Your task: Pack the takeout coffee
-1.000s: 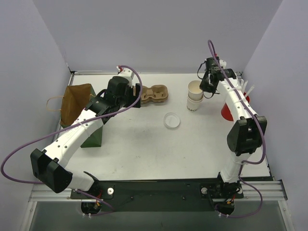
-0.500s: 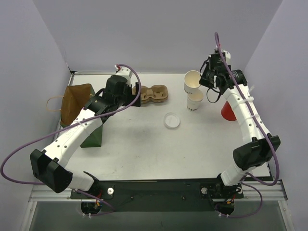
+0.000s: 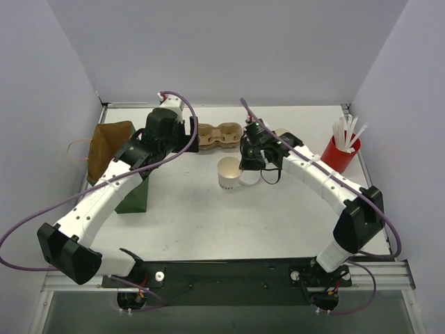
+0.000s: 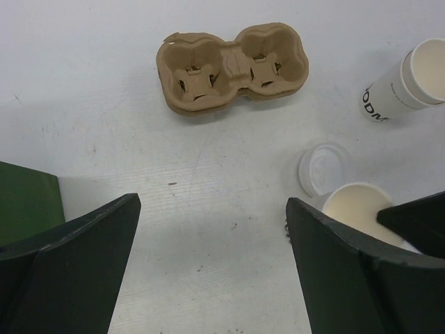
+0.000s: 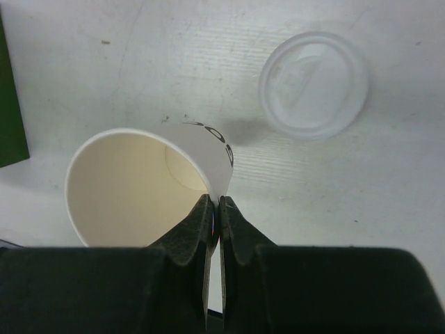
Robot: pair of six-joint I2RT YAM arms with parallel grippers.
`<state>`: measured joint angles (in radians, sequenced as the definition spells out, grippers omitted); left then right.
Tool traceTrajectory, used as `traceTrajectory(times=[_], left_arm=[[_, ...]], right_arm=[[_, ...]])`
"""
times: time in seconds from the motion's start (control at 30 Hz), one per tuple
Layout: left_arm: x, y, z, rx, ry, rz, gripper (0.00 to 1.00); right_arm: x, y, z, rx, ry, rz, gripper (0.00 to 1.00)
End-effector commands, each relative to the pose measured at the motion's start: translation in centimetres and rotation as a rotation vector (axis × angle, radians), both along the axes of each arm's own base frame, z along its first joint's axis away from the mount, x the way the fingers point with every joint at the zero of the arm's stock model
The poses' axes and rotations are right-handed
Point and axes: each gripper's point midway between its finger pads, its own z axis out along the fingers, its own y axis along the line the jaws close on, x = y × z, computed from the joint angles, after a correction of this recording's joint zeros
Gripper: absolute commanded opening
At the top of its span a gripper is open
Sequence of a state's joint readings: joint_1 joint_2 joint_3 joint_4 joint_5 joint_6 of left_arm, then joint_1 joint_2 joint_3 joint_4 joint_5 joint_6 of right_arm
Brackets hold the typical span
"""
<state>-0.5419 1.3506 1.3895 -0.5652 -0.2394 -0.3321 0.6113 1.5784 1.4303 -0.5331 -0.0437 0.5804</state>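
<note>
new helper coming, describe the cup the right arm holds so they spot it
Find the brown cup carrier at the back of the table. In front is a lidless white cup beside a loose lid. Only it has the right fingers pinching its rim.

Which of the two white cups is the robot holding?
The cup beside the lid, its rim pinched by the right gripper; the other cup sits untouched.

White desk (image 3: 208, 216), lightly scuffed w/ small dark specks. Boxed in on 3 sides by plain pale lavender-grey panels: back wall (image 3: 229, 49), left wall (image 3: 35, 111), right wall (image 3: 410, 90). Near edge has aluminium rail (image 3: 76, 282) + dark plate (image 3: 229, 268). Light even, soft; shadows faint.
</note>
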Motion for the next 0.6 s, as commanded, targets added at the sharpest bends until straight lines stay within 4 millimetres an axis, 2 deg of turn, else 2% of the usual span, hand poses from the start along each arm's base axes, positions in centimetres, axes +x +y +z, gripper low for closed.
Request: traceTrajectory(times=[0.0, 0.23, 0.27, 0.4, 0.43, 0.5, 0.53, 0.57], left_arm=[[-0.4, 0.6, 2.1, -0.025, -0.043, 0.010, 0.97], [-0.6, 0.5, 1.4, -0.013, -0.027, 0.000, 0.95], [-0.6, 0.5, 1.5, -0.014, -0.028, -0.002, 0.95], [-0.6, 0.5, 1.2, -0.010, -0.022, -0.007, 0.94], [-0.6, 0.5, 1.1, -0.007, -0.019, -0.008, 0.94], [-0.6, 0.6, 1.1, -0.002, -0.020, -0.005, 0.94], [-0.6, 0.7, 1.1, 0.000, -0.023, -0.002, 0.94], [-0.6, 0.7, 1.0, 0.004, -0.021, -0.001, 0.94]], right_arm=[[-0.7, 4.4, -2.3, 0.063, 0.038, 0.062, 0.00], [-1.6, 7.0, -5.3, 0.008, 0.070, 0.125, 0.00], [-1.8, 7.1, -6.0, -0.006, 0.081, 0.130, 0.00], [-1.8, 7.0, -6.7, -0.050, 0.070, 0.135, 0.00], [-1.8, 7.0, -6.7, -0.054, 0.071, 0.136, 0.09], [-1.8, 7.1, -6.3, -0.049, 0.061, 0.141, 0.20], [-1.8, 7.1, -6.0, -0.046, 0.058, 0.141, 0.30], [-1.8, 7.1, -5.7, -0.042, 0.053, 0.142, 0.34]])
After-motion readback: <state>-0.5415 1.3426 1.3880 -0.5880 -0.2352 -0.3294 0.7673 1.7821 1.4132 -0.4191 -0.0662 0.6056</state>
